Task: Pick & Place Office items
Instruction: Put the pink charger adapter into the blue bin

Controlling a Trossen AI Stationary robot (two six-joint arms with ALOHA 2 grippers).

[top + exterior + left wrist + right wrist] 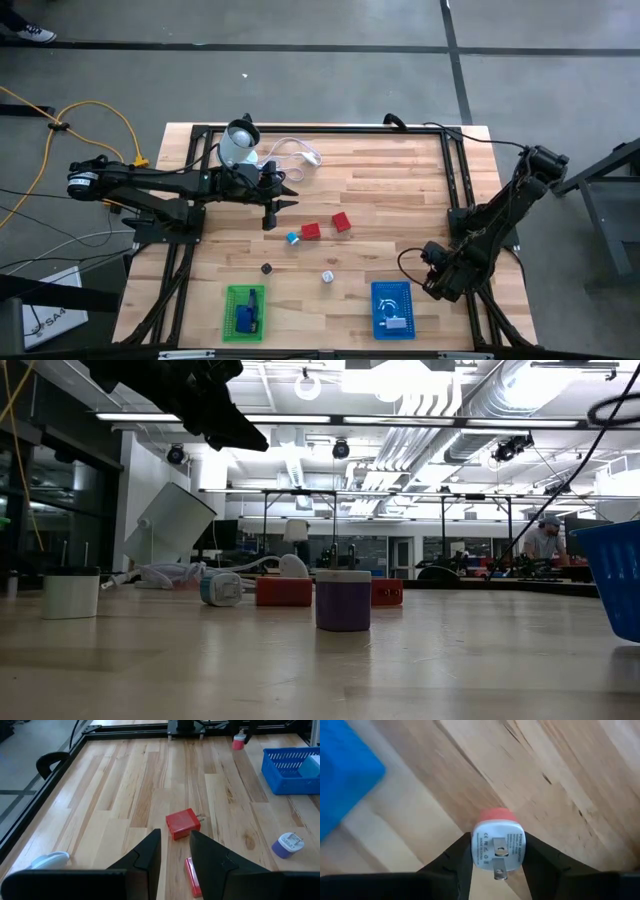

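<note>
While the left fingers [175, 852] hover partly open near the red blocks [183, 823], the right fingers [497, 852] clasp a red-and-white plug adapter [498, 839].

Tiny print on white plug adapter [498, 843], perhaps "POWER ADAPTER", otherwise illegible.

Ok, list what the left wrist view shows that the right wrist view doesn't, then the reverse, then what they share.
Only the left wrist view: the left gripper hovering near a red block and a flatter red piece, plus a purple-and-white plug.
Only the right wrist view: the printed face and two prongs of the red-and-white adapter, clamped in the right gripper.
Both: that adapter in the right gripper, the blue basket and the wooden table.
</note>
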